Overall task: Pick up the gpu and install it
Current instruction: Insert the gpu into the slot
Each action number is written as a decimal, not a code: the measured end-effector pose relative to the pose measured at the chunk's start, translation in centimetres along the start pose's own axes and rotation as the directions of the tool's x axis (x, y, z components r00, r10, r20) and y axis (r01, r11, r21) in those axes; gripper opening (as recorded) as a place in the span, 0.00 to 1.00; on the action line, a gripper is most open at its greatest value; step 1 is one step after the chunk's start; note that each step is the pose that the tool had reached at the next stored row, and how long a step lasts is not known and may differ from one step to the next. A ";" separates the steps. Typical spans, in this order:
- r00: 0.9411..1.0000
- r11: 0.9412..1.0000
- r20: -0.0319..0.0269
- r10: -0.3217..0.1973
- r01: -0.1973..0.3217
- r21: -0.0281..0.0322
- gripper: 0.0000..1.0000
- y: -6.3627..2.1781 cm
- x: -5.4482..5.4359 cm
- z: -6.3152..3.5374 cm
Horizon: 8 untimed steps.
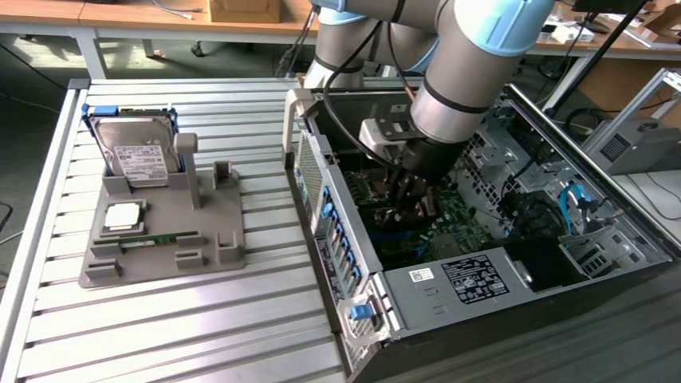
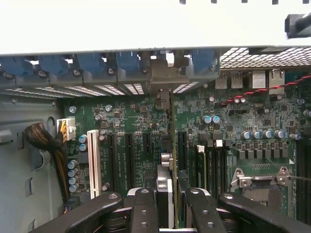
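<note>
one gpu [image 2: 165, 187] in gripper [image 2: 168, 206]; label [image 1: 479, 279] illegible

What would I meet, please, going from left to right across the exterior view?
Boxy silver hard drive with white label → open computer case's perforated metal wall → black gripper → light blue cable inside the case → grey metal box beyond the case.

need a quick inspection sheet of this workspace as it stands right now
surface: slatted metal table; open pc case beside the holder
job's things: gpu edge-on over the motherboard slots, bracket end at the case's rear wall
clutter: grey holder with hard drive and memory stick
grippers: gripper inside the case, shut on gpu
cables: wire bundle; red-black wire
surroundings: desks, cardboard box
</note>
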<state>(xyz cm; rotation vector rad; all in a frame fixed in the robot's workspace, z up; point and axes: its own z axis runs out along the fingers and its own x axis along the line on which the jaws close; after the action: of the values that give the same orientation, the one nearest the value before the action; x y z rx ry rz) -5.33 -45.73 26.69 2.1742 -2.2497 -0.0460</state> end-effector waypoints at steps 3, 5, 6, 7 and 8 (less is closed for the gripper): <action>1.000 1.000 0.000 0.000 0.000 0.000 0.27 0.03 0.0 0.18; 1.000 1.000 0.000 0.000 0.000 0.000 0.27 0.05 0.0 0.27; 1.000 1.000 0.000 0.000 0.000 0.000 0.27 0.07 0.0 0.30; 1.000 1.000 0.000 0.000 0.000 0.000 0.27 0.10 0.0 0.32; 1.000 1.000 0.000 0.000 0.000 0.000 0.27 0.14 0.0 0.34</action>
<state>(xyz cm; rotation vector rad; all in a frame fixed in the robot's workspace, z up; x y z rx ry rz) -5.48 -45.73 26.35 2.1739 -2.2497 -0.0459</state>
